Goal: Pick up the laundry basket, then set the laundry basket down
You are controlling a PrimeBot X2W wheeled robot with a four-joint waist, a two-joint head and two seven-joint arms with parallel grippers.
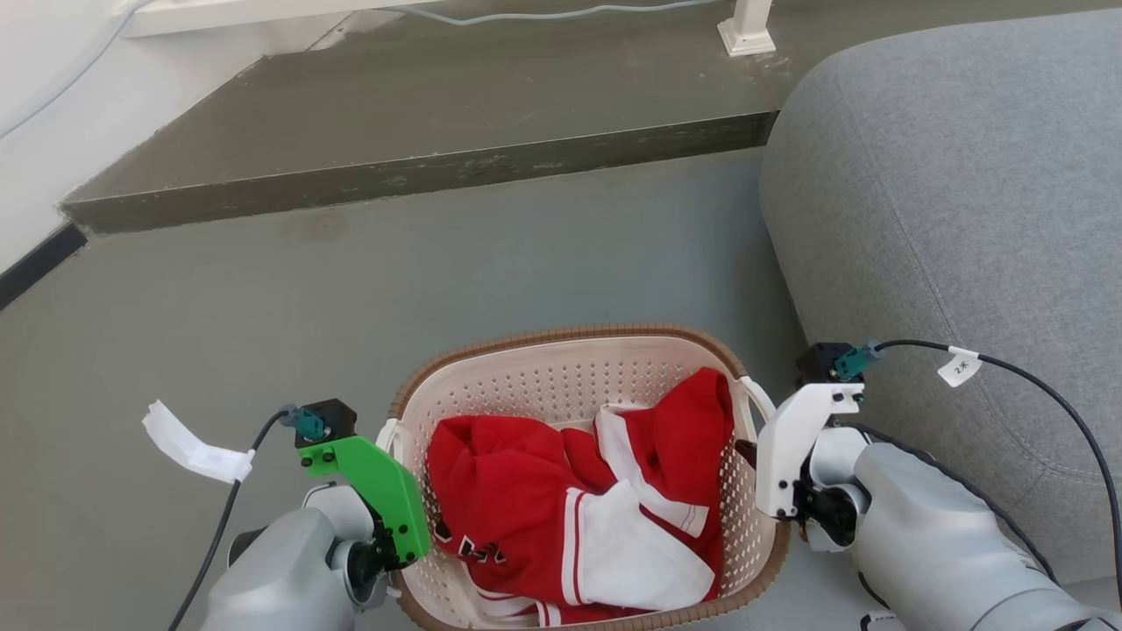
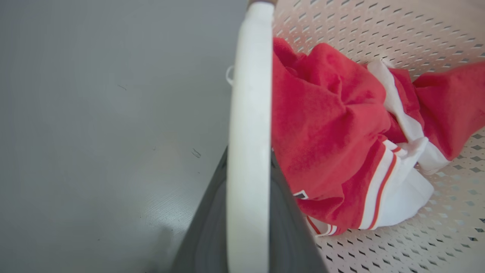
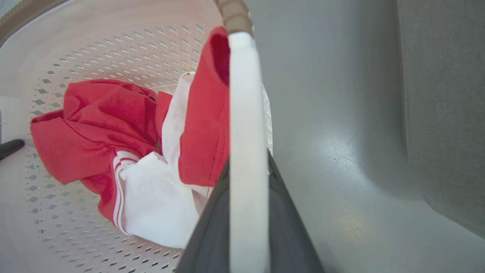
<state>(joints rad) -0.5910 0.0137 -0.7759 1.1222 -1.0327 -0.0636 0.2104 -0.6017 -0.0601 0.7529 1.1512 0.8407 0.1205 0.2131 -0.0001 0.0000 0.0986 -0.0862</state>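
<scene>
Wrist views: left end effector (image 2: 248,151), right end effector (image 3: 248,157) clamp laundry basket (image 2: 379,22) handles (image 3: 246,94).

The floor (image 1: 263,333) before me is grey and smooth, with soft light shining on it. Further away rises a low dark step (image 1: 438,96), and a white post (image 1: 747,33) stands on it. At my right is a grey fabric sofa (image 1: 947,193); at my left, a white wall (image 1: 35,166) with black skirting (image 1: 39,263).
</scene>
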